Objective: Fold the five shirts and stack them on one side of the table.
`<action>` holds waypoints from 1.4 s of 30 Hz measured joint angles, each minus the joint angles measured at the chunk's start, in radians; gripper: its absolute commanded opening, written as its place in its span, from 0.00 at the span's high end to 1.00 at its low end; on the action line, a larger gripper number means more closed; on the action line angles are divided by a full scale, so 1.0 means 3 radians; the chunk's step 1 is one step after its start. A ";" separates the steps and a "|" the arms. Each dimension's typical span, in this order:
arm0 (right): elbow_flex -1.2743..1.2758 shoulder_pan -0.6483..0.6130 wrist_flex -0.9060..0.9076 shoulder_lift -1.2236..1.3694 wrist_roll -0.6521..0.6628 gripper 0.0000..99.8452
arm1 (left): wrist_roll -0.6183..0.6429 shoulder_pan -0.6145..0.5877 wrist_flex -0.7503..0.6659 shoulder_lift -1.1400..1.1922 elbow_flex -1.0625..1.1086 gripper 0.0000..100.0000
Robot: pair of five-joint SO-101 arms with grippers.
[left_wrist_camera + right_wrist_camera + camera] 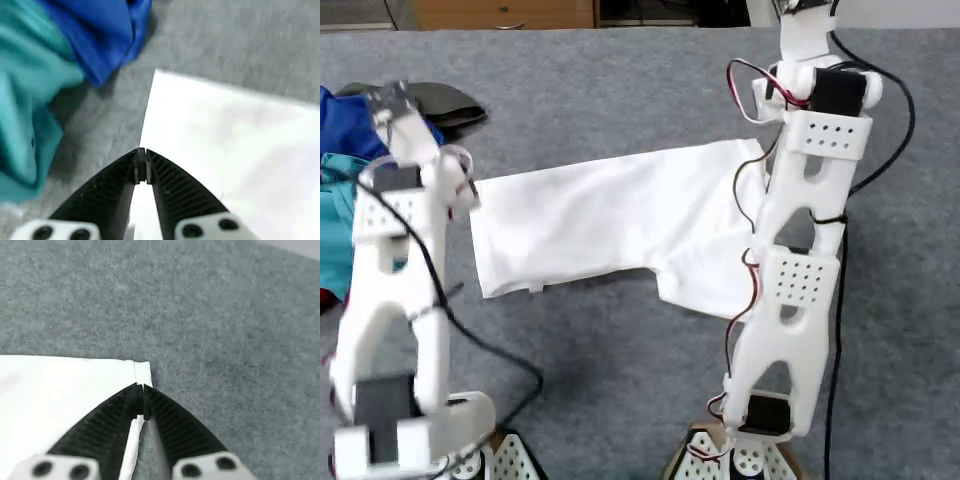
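Observation:
A white shirt [600, 220] lies spread across the middle of the grey table, with one sleeve toward the front right. My left gripper [141, 165] is shut and empty above the shirt's left edge [235, 135]; in the high view it sits at that edge [465, 190]. My right gripper [143, 390] is shut and empty above the table near a corner of the white shirt [60, 385] at its far right side, and a strip of fabric shows beyond the fingers. A blue shirt [345, 125] and a teal shirt [335, 220] lie bunched at the table's left edge.
A dark garment [445, 100] lies at the back left beside the blue shirt [100, 35] and teal shirt [30, 100]. A bit of red cloth [325, 297] shows at the left edge. The right arm [800, 230] stretches over the shirt's right part. Bare grey table [620, 380] lies in front.

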 measured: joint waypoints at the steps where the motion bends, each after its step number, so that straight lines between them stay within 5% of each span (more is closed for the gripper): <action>1: 0.0000 0.0000 0.0000 -0.0051 0.0000 1.00 | -0.0020 0.0026 0.0000 -0.0179 0.0169 0.98; 7: 0.0353 0.0000 0.0000 -0.0486 0.0031 1.00 | -0.0046 0.0026 -0.0184 -0.0972 0.0716 0.98; 22: 0.3539 0.0000 -0.0128 -0.2624 0.0031 1.00 | -0.0066 0.0113 -0.0557 -0.1023 0.1018 0.98; 32: 0.4956 0.0092 -0.0460 -0.3667 0.0031 1.00 | -0.0072 0.0102 -0.0378 -0.1028 0.1048 0.98; 42: 0.5534 0.0194 -0.0839 -0.3785 0.0399 1.00 | -0.0378 0.0056 -0.0031 -0.1028 0.1048 0.98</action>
